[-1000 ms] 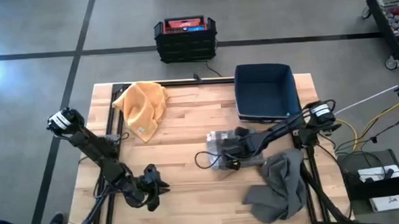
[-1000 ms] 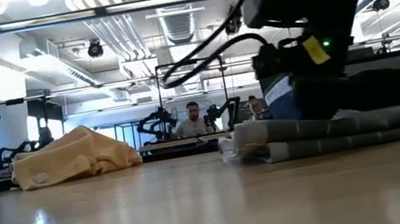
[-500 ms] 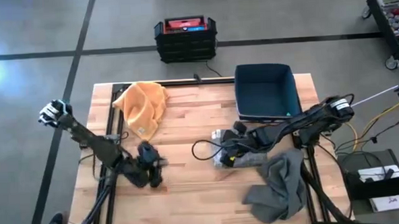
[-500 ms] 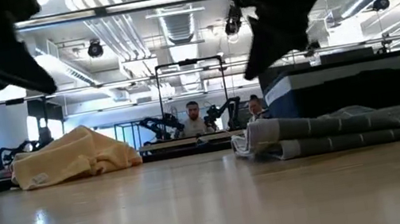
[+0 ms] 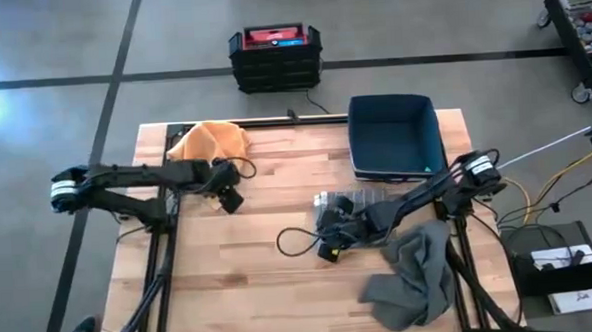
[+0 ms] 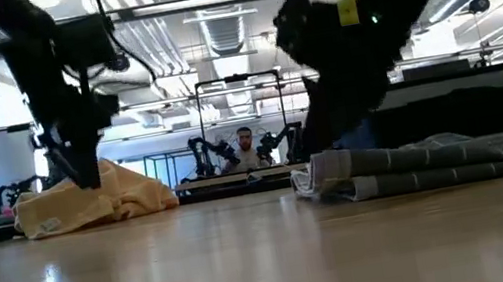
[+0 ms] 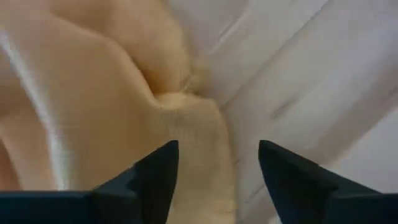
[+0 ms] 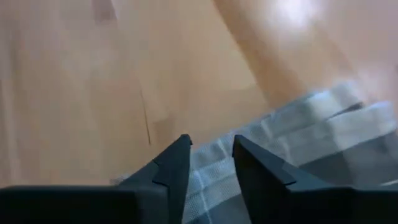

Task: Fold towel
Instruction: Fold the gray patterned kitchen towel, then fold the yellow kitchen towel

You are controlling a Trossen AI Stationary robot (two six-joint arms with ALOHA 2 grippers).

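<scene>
Two hands busy: the left hand (image 7: 214, 165) hangs fingers spread, holding nothing, right over the edge of the crumpled yellow towel (image 5: 209, 142) at the surface's (image 5: 271, 277) far-left corner. Right hand (image 8: 211, 158), slightly parted and empty, sits over the folded grey striped towel (image 5: 363, 202) mid-surface.

crumpled yellow cloth towel (image 5: 207, 142): heaped at table's far left corner | folded grey-and-white striped towel (image 5: 356, 205): flat stack, centre-right of table | rumpled dark grey towel (image 5: 413, 277): loose pile, near right edge, wholly on the table
</scene>
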